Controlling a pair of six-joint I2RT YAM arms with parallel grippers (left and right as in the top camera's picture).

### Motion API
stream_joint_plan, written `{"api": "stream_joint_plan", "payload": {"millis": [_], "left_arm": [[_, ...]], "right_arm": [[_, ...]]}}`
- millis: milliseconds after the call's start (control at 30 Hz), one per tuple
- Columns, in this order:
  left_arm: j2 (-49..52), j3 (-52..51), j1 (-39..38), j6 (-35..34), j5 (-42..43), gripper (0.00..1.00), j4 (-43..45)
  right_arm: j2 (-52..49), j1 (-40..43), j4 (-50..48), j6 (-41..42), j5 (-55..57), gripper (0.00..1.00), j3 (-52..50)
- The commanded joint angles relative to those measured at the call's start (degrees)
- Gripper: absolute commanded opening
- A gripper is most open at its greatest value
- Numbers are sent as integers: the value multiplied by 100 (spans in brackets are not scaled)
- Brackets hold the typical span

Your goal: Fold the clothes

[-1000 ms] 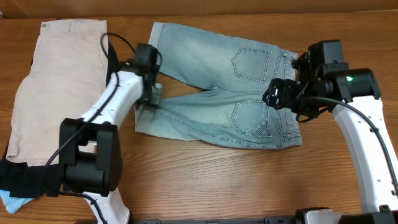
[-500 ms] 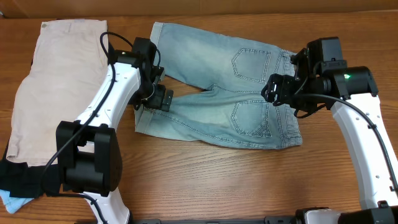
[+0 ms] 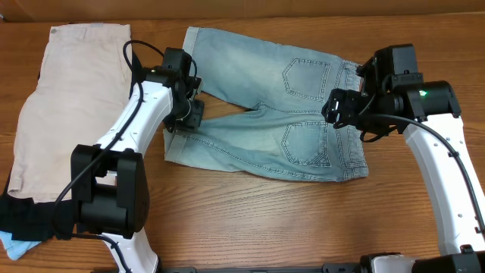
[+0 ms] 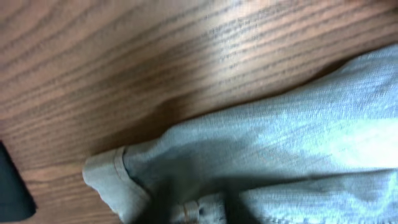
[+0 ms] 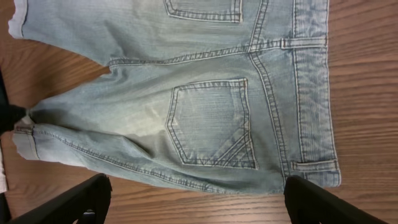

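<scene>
Light blue denim shorts (image 3: 265,114) lie flat on the wooden table, back pockets up, waistband to the right. My left gripper (image 3: 189,115) sits at the hem of the nearer leg, on the shorts' left edge. In the left wrist view its dark fingers are at a bunched fold of that hem (image 4: 106,177), and the left gripper (image 4: 202,213) is still closing, not yet shut. My right gripper (image 3: 341,110) hovers over the waistband side. In the right wrist view the right gripper (image 5: 198,185) is open, its fingers (image 5: 74,200) spread wide above the shorts (image 5: 205,124), touching nothing.
A beige garment (image 3: 68,106) lies spread along the table's left side. Below it, at the front left corner, are a black item (image 3: 30,216) and a bit of pale blue cloth (image 3: 11,244). Bare wood (image 3: 303,220) runs in front of the shorts.
The left gripper spread wide at the leg hem, then began to close on it. The right arm has hardly moved and stays open.
</scene>
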State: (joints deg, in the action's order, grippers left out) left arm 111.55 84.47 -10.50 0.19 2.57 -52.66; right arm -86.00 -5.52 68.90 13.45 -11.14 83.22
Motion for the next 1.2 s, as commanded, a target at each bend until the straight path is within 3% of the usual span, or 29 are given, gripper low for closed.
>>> {"api": "stream_joint_plan", "payload": {"millis": [0, 267, 733, 867, 1100, 1167], "left_arm": [[66, -125, 20, 107, 9, 4, 90], [66, -352, 20, 92, 42, 4, -258], [63, 61, 20, -168, 450, 4, -2076], [61, 131, 55, -197, 330, 4, -1836], [87, 284, 103, -282, 15, 4, -365], [142, 264, 72, -155, -11, 4, -297]], "right_arm": [[31, 2, -52, -35, 85, 93, -2], [31, 2, -44, -35, 83, 93, -2], [31, 2, -57, -33, 83, 93, -2], [31, 2, -81, -33, 81, 93, -2], [31, 2, -48, -31, 81, 93, -2], [31, 2, -7, -17, 83, 93, -2]]}}
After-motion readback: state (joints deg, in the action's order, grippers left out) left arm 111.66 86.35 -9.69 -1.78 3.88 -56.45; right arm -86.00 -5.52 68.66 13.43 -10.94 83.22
